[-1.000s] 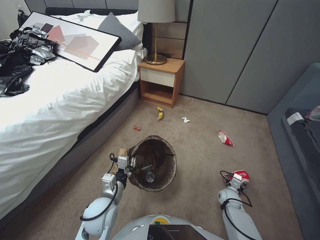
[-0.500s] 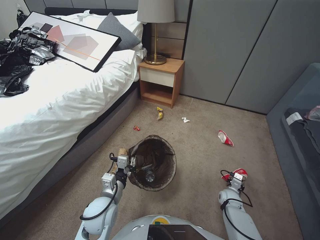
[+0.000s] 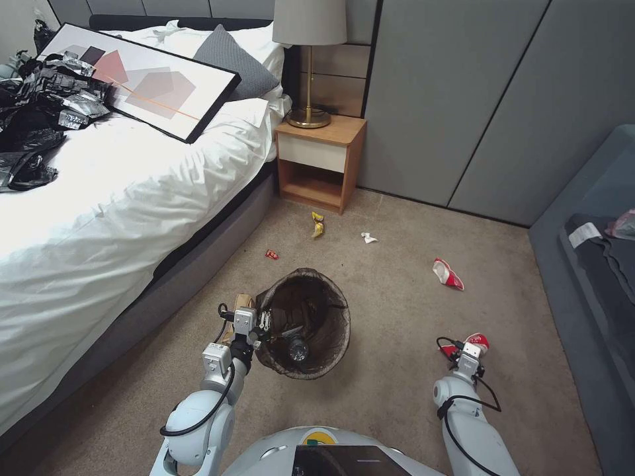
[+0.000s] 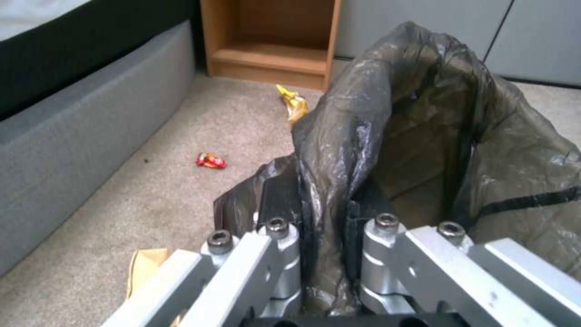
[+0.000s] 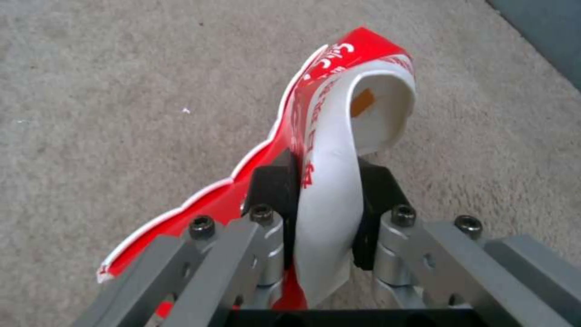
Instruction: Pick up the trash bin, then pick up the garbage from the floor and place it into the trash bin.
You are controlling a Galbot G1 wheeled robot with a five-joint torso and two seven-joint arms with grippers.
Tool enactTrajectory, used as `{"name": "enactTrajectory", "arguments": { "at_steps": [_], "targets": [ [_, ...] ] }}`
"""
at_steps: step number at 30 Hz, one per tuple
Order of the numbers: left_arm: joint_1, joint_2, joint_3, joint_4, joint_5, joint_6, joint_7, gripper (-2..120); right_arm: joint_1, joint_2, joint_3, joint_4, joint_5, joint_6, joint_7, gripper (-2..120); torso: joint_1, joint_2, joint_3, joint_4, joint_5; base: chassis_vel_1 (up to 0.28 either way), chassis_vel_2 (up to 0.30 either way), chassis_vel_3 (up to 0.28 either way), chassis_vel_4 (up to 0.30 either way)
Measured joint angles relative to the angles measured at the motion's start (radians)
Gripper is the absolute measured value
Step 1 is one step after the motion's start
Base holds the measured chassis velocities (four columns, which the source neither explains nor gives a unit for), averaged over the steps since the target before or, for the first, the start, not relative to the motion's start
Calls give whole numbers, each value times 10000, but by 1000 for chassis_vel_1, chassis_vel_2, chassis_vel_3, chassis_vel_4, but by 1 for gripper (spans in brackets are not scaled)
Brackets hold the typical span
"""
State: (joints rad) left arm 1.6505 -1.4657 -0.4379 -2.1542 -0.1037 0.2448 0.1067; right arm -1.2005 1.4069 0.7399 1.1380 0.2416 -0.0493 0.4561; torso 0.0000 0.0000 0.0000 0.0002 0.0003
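The trash bin (image 3: 304, 324) wears a dark brown, glossy bag. A crushed paper cup (image 5: 339, 136) is red with white lettering and a white inside. On the beige carpet (image 3: 397, 317) lie a gold-yellow wrapper (image 3: 318, 225), a small red wrapper (image 3: 271, 254), a white scrap (image 3: 368, 237) and another red-and-white cup (image 3: 448, 274).

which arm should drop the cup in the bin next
Right. The right gripper is already shut on the flattened cup, just right of the bin. The left gripper is clamped on the bin's rim, so it is busy.
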Motion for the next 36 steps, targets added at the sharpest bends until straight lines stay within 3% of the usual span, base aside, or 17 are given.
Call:
{"name": "enactTrajectory", "arguments": {
  "at_steps": [7,8,10,13,14,16,17,19,21,22,27,29,36],
  "targets": [
    [15,-6,-2,-5,5,2,0,7,-344,36,-36,892,-66,496,-135,14,0,0,1,-4,4,0,0,0,0],
    [20,-5,-2,-6,5,2,0,7,-516,58,-85,1495,-90,1310,-426,14,0,0,0,-5,2,0,0,0,0],
    [22,-4,-2,-6,5,3,0,7,-596,71,-101,1761,-93,1632,-587,14,0,0,0,-3,2,0,0,0,0],
    [39,-4,0,-26,5,21,-2,7,-1256,149,-218,3755,-70,3253,-2039,14,0,0,0,-4,0,0,0,0,0],
    [39,-4,0,-26,5,21,-2,7,-1256,149,-218,3755,-70,3253,-2039,14,0,0,0,-4,0,0,0,0,0],
    [44,-6,17,-30,-2,34,-3,7,-1676,176,-314,5199,-50,4157,-3375,14,0,0,0,-2,-8,0,0,0,0],
    [44,-6,17,-30,-2,34,-3,7,-1676,176,-314,5199,-50,4157,-3375,14,0,0,0,-2,-8,0,0,0,0],
    [47,-16,66,-30,-2,40,-3,7,-2113,207,-553,6643,83,5127,-5047,14,0,0,0,-2,-7,0,0,0,0],
    [46,-18,75,-30,-1,42,-3,7,-2197,209,-621,6893,140,5301,-5402,14,0,0,0,-2,-8,0,0,0,0],
    [45,-24,109,-30,0,51,0,7,-2533,211,-944,7707,300,5793,-6562,14,0,0,0,0,-7,0,0,0,0],
    [15,-19,155,-35,-1,99,5,7,-2965,133,-1533,8932,403,6082,-8086,14,0,0,-1,-3,-9,0,0,0,0],
    [-32,-22,208,-38,-4,147,24,7,-3217,-30,-2088,9489,305,6062,-9357,14,0,0,0,-3,-5,0,0,0,0],
    [-77,-61,310,-20,12,175,56,7,-3499,-301,-2949,9459,-11,5931,-10415,14,0,0,0,-1,-5,0,0,0,0]
  ]
}}
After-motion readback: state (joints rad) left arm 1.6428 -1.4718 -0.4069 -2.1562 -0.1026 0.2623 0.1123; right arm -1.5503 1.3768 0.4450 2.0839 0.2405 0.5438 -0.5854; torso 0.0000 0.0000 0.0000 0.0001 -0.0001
